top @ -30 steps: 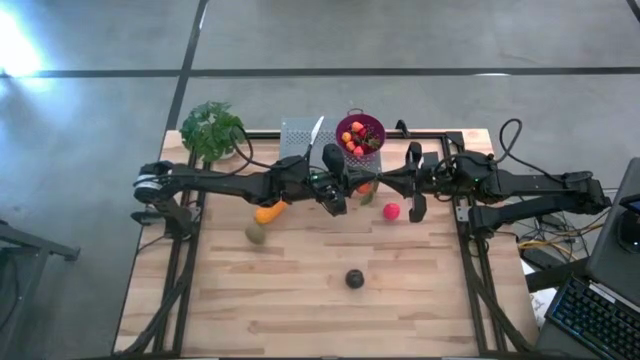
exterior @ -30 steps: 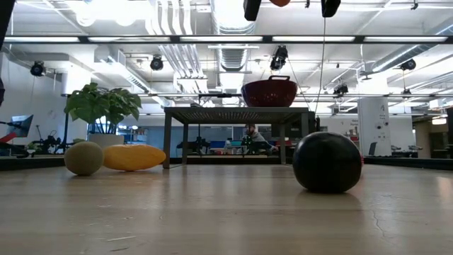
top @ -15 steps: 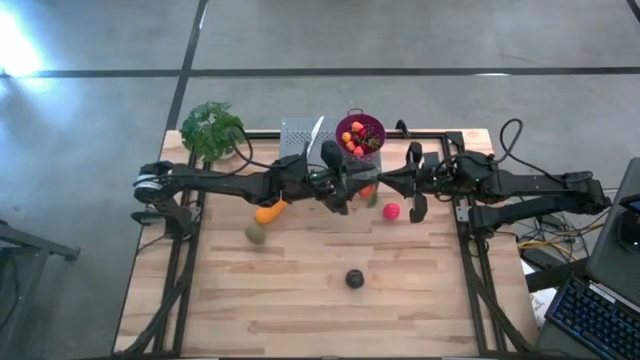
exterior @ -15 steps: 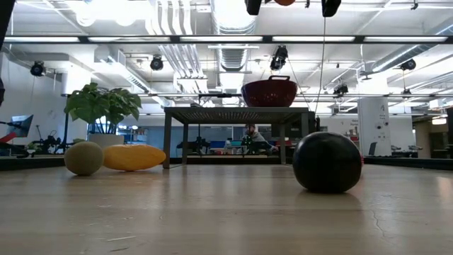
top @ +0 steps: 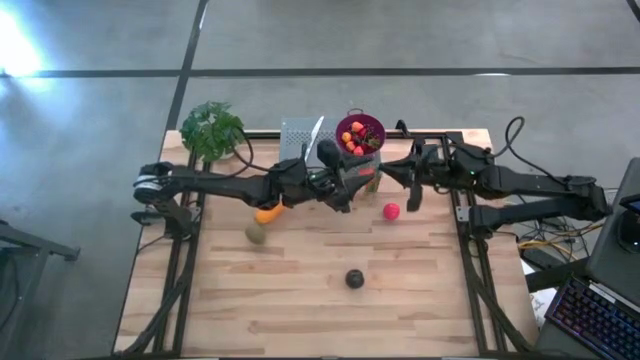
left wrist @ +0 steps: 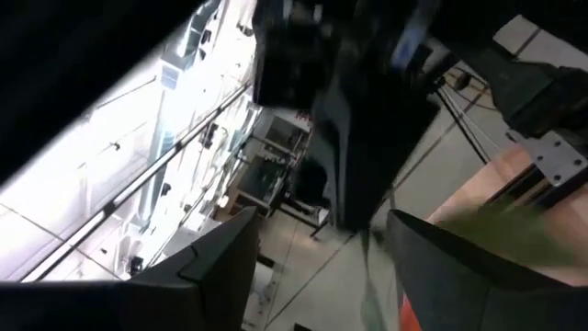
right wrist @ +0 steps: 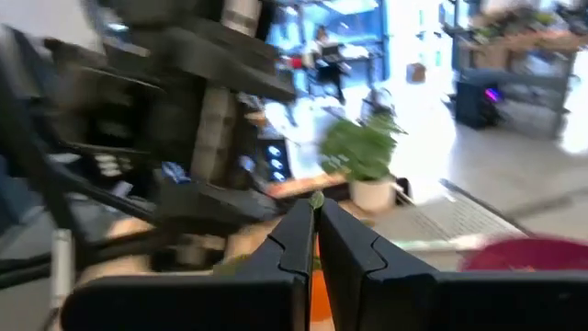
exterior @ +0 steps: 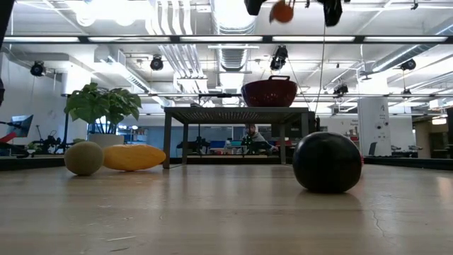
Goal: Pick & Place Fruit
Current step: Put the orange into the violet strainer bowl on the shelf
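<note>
High view: no brand, label or readable writing shows anywhere. The wooden tabletop (top: 300,300) carries four loose toy fruits: one elongated orange fruit (top: 266,212) and one olive-green fruit (top: 256,232) just beside each other on the left half, one red ball (top: 391,210) right of centre, and one dark purple ball (top: 354,278) alone toward the near edge, with bare wood all around it. A purple colander bowl (top: 372,128) sits raised on a small stand at the far edge, holding several red and orange pieces too small to count. A leafy plant (top: 211,130) stands at the far left corner. The left pincer (top: 352,184) hangs just in front of the bowl, fingers spread and released; in the low view a small orange fruit (exterior: 283,11) is just beneath it, in the air. The right pincer (top: 412,184) is close by above the red ball, clenched on the small orange fruit's stem.
</note>
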Available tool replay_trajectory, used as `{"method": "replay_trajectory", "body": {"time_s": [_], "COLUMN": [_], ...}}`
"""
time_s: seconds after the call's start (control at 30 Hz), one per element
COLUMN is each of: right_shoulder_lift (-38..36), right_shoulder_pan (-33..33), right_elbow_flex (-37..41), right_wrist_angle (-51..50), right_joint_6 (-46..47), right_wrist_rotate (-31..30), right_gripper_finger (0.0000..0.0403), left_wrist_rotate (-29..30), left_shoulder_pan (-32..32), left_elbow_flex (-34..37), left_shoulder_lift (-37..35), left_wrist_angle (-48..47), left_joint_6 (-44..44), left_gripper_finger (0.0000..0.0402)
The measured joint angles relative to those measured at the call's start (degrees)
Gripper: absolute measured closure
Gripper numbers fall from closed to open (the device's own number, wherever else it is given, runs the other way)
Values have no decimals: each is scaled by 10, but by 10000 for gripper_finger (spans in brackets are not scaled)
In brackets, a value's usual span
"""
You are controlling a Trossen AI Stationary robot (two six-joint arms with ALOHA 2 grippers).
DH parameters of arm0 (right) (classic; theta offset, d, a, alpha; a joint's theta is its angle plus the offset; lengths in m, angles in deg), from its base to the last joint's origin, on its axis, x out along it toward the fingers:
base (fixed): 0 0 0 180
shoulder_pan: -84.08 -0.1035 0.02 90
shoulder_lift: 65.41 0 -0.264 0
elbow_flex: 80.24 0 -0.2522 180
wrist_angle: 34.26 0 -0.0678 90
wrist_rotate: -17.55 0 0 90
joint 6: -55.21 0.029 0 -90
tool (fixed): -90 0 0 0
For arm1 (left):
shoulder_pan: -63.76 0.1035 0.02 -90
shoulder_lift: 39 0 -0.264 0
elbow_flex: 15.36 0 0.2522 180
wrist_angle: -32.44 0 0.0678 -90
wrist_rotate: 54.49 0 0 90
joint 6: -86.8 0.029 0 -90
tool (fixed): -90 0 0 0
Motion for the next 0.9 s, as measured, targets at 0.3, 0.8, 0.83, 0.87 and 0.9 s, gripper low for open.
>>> {"method": "replay_trajectory", "body": {"time_s": [0.3, 0.8, 0.83, 0.87, 0.9], "right_shoulder_lift": [9, 149, 159, 167, 175], "right_shoulder_pan": [109, 237, 241, 247, 251], "right_elbow_flex": [-26, -197, -206, -214, -221], "right_wrist_angle": [-71, -257, -260, -261, -261], "right_joint_6": [4, -84, -87, -90, -94], "right_wrist_rotate": [33, 88, 96, 105, 109], "right_gripper_finger": [394, 394, 394, 394, 394], "left_wrist_rotate": [19, 19, 19, 19, 18], "left_shoulder_pan": [-21, -46, -48, -50, -51], "left_elbow_flex": [0, 0, 1, 1, 1], "left_shoulder_lift": [0, -1, -1, -2, -2], "left_wrist_angle": [0, 0, 0, 0, 0], "left_joint_6": [6, -4, -9, -16, -25], "left_gripper_finger": [156, 156, 156, 156, 156]}}
